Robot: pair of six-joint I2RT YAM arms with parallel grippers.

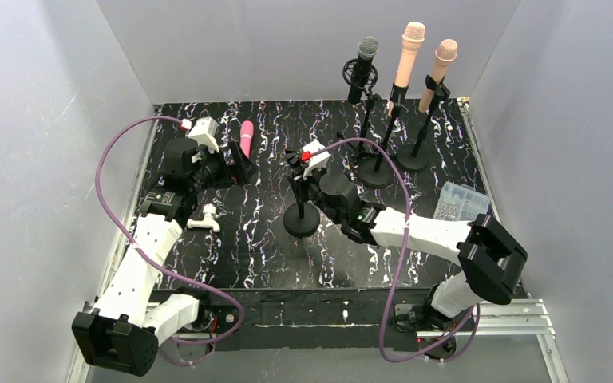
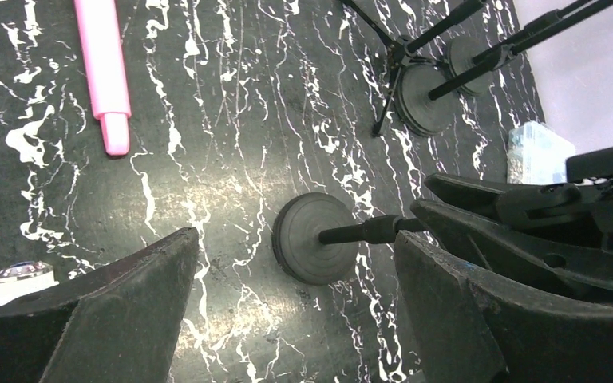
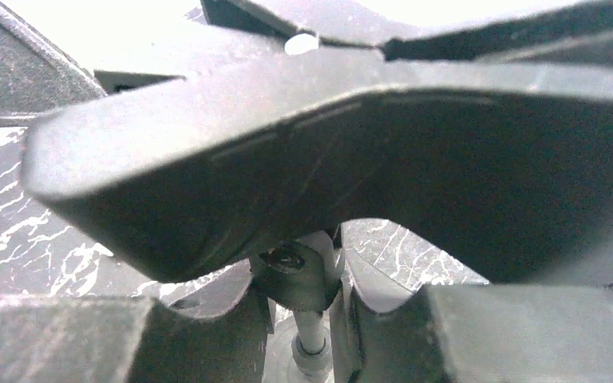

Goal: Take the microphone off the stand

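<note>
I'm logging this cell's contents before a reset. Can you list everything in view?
back stands: three, black, back right.
black microphone: one, leftmost back stand.
cream microphone: one, middle back stand.
tan microphone: one, rightmost back stand.
pink microphone: one, lying on the table, back left.
empty stand: one, black, mid-table.
white part: one, left of the empty stand.
plastic box: one, clear, right edge.
table: one, black with white veins.
left gripper: one, black, open, beside the pink microphone.
right gripper: one, black, shut on the empty stand's top.
</note>
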